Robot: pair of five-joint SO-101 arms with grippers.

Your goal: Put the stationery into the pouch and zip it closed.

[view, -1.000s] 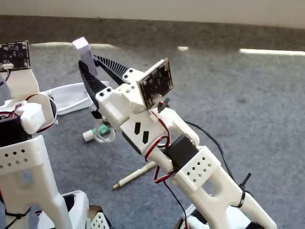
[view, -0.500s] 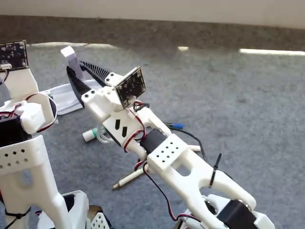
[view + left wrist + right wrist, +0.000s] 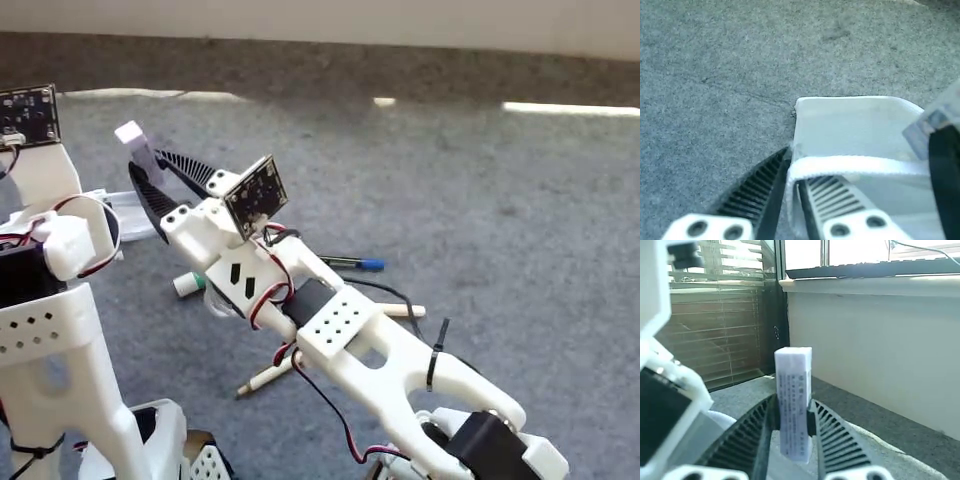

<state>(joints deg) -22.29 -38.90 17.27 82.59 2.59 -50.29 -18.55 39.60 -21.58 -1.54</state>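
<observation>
On the grey carpeted tabletop, at its left side, lies the white fabric pouch (image 3: pixel 855 127), mouth open. The left gripper (image 3: pixel 794 169) pinches the pouch's near rim, 1 ribbed black finger outside the cloth and 1 inside, jaws narrow on the hem. The right gripper (image 3: pixel 792 407) is clamped on a small white rectangular eraser (image 3: pixel 794 400) in a printed paper sleeve, held upright with its upper half standing proud of the fingers. In the high view the eraser (image 3: pixel 133 140) sits above and just beside the pouch (image 3: pixel 122 205), not yet over the opening as far as can be judged. Loose items lie well apart on the carpet: a dark pen with a blue cap (image 3: pixel 350 263), a cream pencil-like stick (image 3: pixel 272 374) and a white marker with a green band (image 3: pixel 190 284). The eraser looks light and firm, its sleeve possibly slick, so the mid-body hold suits it. The pouch is soft and limp; its mouth will likely collapse unless the rim is kept lifted. The pens are slender and apt to roll, best taken mid-shaft.
</observation>
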